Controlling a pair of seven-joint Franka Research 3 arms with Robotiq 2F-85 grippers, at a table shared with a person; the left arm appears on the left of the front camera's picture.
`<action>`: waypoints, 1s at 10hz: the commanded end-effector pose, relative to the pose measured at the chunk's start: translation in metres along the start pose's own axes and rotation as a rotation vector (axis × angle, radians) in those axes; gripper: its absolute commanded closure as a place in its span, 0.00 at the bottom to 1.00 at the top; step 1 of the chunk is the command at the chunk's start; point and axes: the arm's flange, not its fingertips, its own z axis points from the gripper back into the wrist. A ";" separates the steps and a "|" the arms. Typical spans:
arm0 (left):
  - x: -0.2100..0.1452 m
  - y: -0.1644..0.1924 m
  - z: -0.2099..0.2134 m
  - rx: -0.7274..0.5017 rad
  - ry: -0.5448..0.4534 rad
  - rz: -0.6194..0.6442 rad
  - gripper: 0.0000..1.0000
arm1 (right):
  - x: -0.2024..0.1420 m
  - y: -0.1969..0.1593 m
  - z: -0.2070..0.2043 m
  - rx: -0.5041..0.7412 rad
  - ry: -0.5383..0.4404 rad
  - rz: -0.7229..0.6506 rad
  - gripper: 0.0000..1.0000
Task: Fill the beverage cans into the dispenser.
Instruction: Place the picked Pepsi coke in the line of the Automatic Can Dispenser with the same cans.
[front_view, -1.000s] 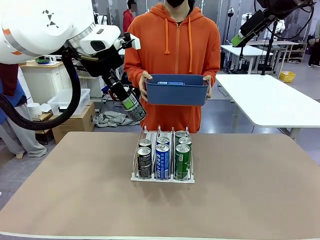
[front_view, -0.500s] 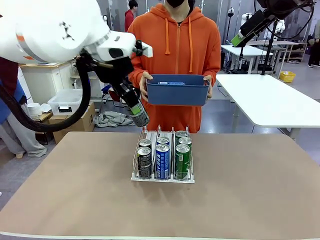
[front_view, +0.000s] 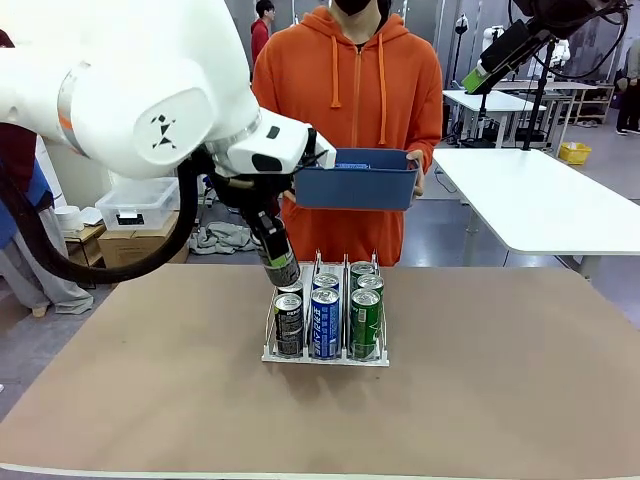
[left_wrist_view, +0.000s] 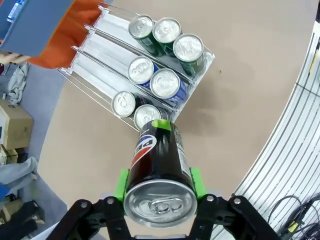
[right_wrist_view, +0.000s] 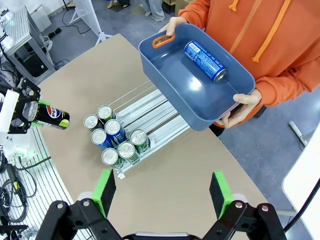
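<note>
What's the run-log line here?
left gripper: shut on black Pepsi can over dispenser, black-can lane | right gripper: open, empty | person: holds blue bin, one blue can

Black can (front_view: 279, 263) has moved down toward dispenser (front_view: 325, 358).

Dispenser (front_view: 326, 358) on table (front_view: 500, 390), seven cans (front_view: 325, 320) at its near end, another can (front_view: 280, 262) above left lane, bin (front_view: 355, 187) behind.

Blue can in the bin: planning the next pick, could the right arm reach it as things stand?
Probably yes. The right gripper hangs open, higher than the bin, whose top is open; the blue can lies alone on its side, nothing over it.
</note>
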 end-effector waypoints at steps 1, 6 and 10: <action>-0.010 -0.013 -0.007 0.048 0.003 0.011 0.42 | 0.000 0.000 0.000 -0.001 0.003 0.002 0.00; -0.016 -0.025 -0.051 0.021 0.034 -0.012 0.42 | 0.000 0.000 0.000 -0.001 0.003 0.002 0.00; -0.019 -0.027 -0.066 -0.002 0.062 -0.037 0.42 | 0.000 0.000 0.000 -0.001 0.003 0.002 0.00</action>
